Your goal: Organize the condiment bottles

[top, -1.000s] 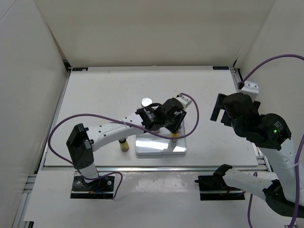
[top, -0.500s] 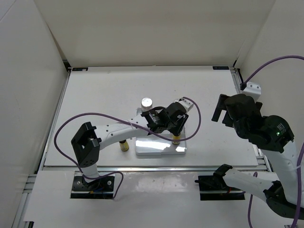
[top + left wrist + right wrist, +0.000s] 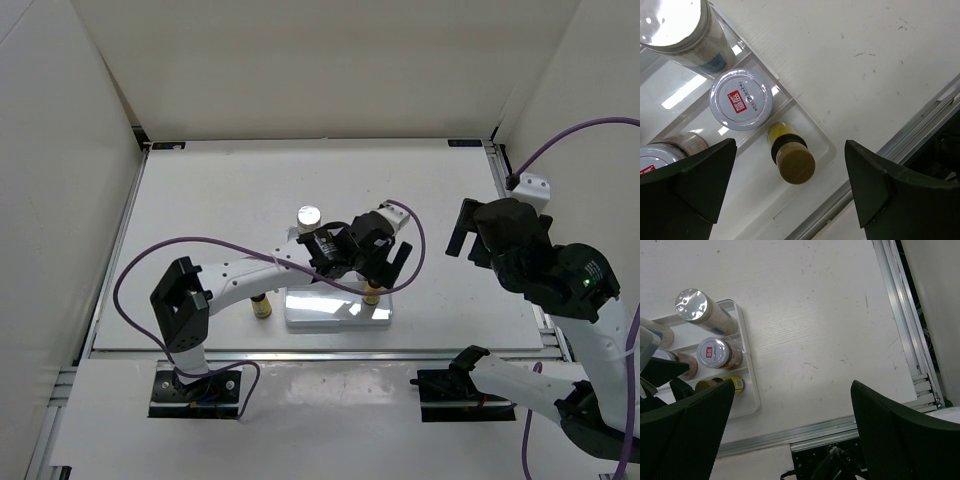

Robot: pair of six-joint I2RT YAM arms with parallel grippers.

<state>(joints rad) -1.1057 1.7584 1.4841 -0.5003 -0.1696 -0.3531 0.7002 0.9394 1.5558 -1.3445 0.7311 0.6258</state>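
Yellow, dark-capped tiny bottle [image 3: 372,293], overhead view: upright at frame centre in the white three-row tray [image 3: 330,312], left end effector [image 3: 383,268] spread above. Left wrist: probably light, rigid, slick; grasp its body. Right wrist: right end effector [image 3: 792,385] spread, empty.

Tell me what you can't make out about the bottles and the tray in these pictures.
- Top view: the left arm covers most of the tray; what stands beneath is hidden.
- Left wrist view: the red-label jar at lower left is cut off by the frame edge and the jaws.
- Top view: the yellow bottle beside the tray is too small to read its label.
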